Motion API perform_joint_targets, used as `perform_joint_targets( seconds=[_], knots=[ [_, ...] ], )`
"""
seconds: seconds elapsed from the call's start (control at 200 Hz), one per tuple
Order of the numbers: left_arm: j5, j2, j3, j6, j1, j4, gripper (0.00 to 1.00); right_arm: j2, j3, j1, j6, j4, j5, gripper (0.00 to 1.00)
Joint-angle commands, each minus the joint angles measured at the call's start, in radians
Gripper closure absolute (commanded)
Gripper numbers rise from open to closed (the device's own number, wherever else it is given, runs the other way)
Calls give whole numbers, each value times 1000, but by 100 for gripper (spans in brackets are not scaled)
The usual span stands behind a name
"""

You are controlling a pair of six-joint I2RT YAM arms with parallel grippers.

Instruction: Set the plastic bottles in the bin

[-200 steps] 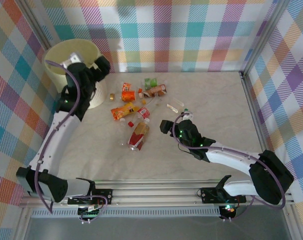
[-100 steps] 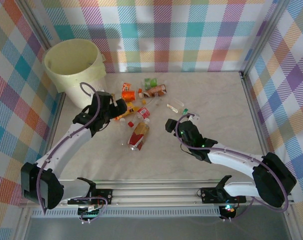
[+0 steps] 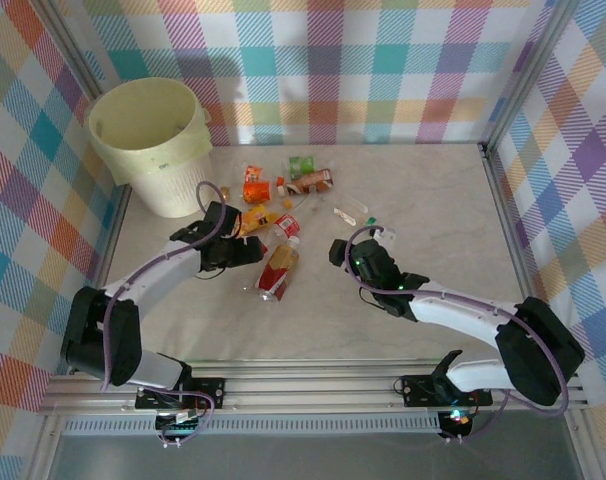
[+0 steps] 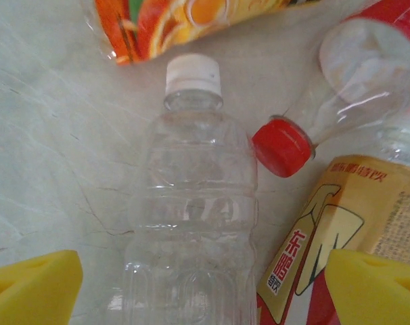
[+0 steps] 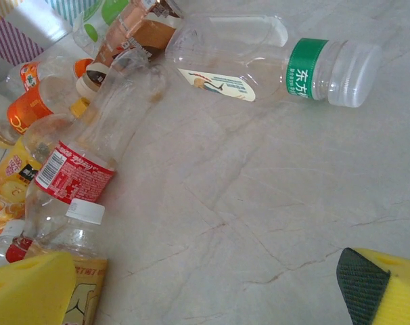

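Looks far from done, with most of the work left. Can count some eight to ten plastic bottles (image 3: 283, 215) lying loose on the table (image 3: 433, 200), bunched in the middle to the right of the bin (image 3: 163, 170) and apart from it. Can make out nothing coloured inside the bin from above, but cannot say for sure, since its depth reads poorly there.

Has the left hand (image 3: 245, 250) down at the near left edge of the bunch, fingers spread wide. Straddles, as seen from its wrist, a clear bottle with a white cap (image 4: 191, 203) lying flat, one pad to each side and neither seen pressing on it, so nothing gripped yet. Just beside that bottle: a red-capped bottle (image 4: 283, 145) touching its shoulder, a yellow-and-red-labelled bottle (image 4: 340, 230) by the right pad, and a crushed orange-labelled bottle (image 4: 191, 20) beyond the cap.

Holds the right hand (image 3: 341, 250) low over bare table at the right of the bunch, fingers fully apart and empty. Faces, from its wrist, a green-labelled bottle (image 5: 259, 61) and a red-labelled bottle (image 5: 76, 169), both well ahead of the pads.

Leaves every bottle on the table to be lifted and dropped in the bin, probably the white-capped one first.
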Motion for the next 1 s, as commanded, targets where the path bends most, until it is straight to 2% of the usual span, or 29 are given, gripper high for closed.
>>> perform_joint_targets(
  seconds=[0.0, 0.285, 0.585, 0.73, 0.995],
  knots=[
    [58, 49, 1, 40, -7, 11, 9, 13, 39, 2, -20, -12, -5, 0],
    [39, 132, -10, 58, -11, 29, 14, 29, 54, 2, -28, -24, -18, 0],
    [-49, 198, -11, 33, -11, 49, 21, 42, 69, 2, -38, -36, -28, 0],
    [-25, 219, -14, 24, -11, 79, 24, 50, 77, 1, -50, -35, -42, 0],
    [0, 180, -66, 16, -11, 155, 37, 56, 68, 2, -206, 86, -238, 0]
  ],
)
